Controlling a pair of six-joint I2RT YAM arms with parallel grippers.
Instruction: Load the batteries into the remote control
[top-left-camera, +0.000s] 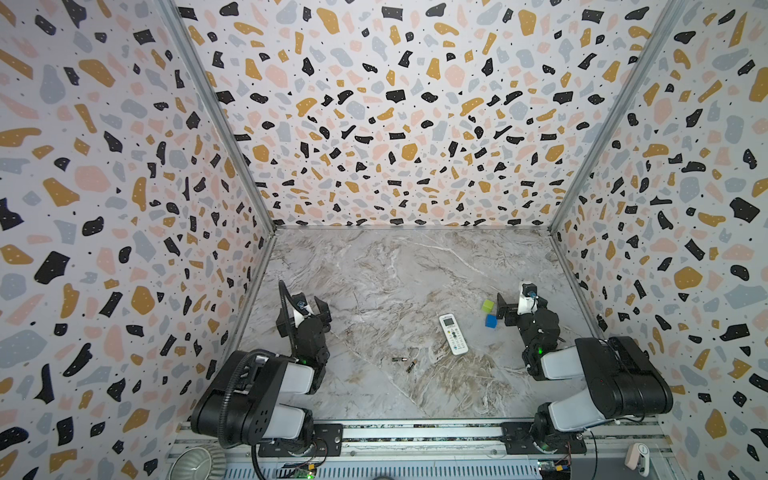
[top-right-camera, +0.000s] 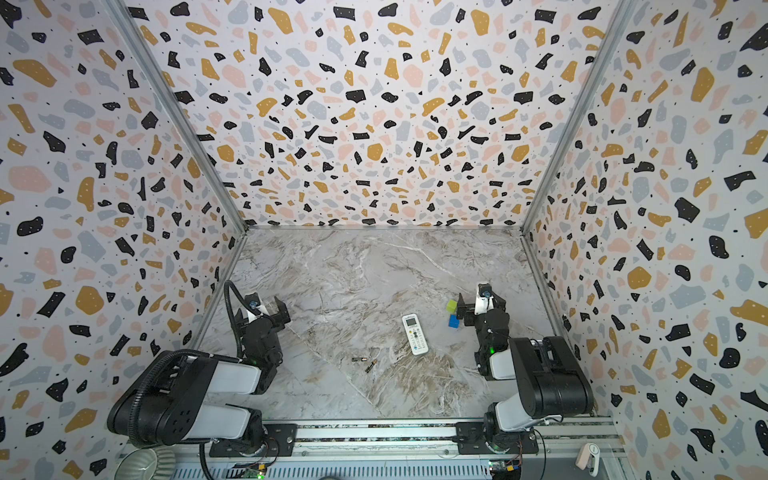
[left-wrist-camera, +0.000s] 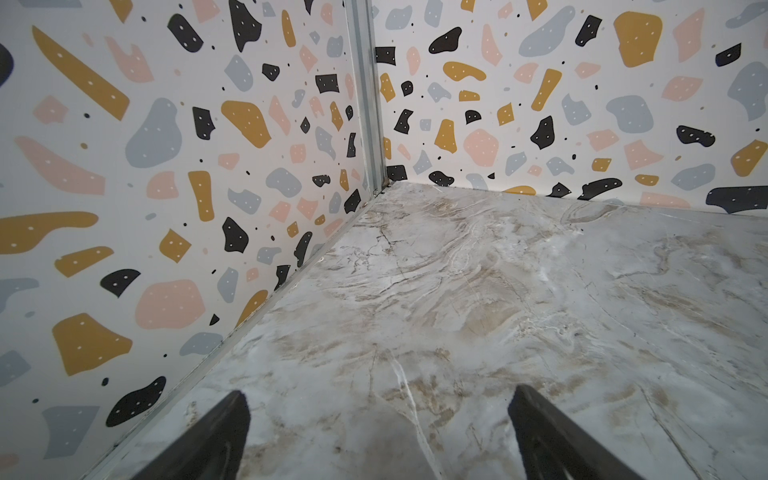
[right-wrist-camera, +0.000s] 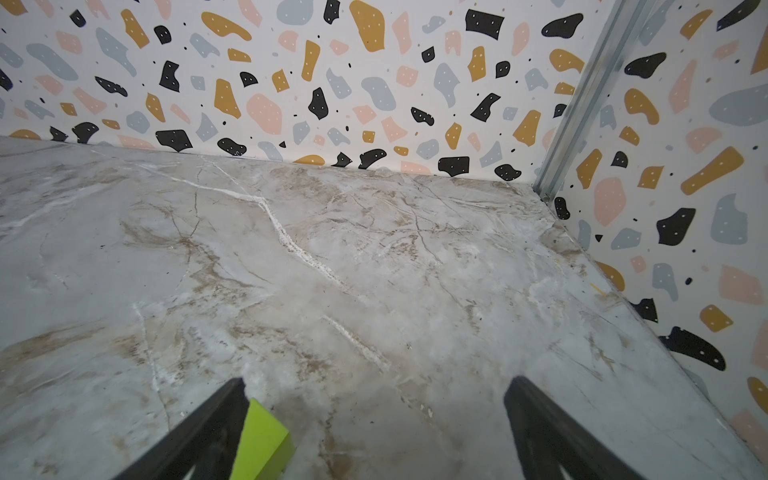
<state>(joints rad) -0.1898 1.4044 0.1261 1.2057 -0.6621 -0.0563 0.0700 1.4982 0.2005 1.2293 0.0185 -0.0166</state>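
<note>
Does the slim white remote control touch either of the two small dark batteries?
Apart. Both top views show bare marble tabletop between the slim white remote control and the two small dark batteries.

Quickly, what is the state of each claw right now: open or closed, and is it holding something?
Left claw: open, holding nothing.
Right claw: open, holding nothing; the green cube lies close to one finger.

Nothing legible anywhere: the remote control (top-left-camera: 453, 333) has a small grey display and rows of marked buttons, but in both top views the characters are too small to read, and the wrist views show no lettering
</note>
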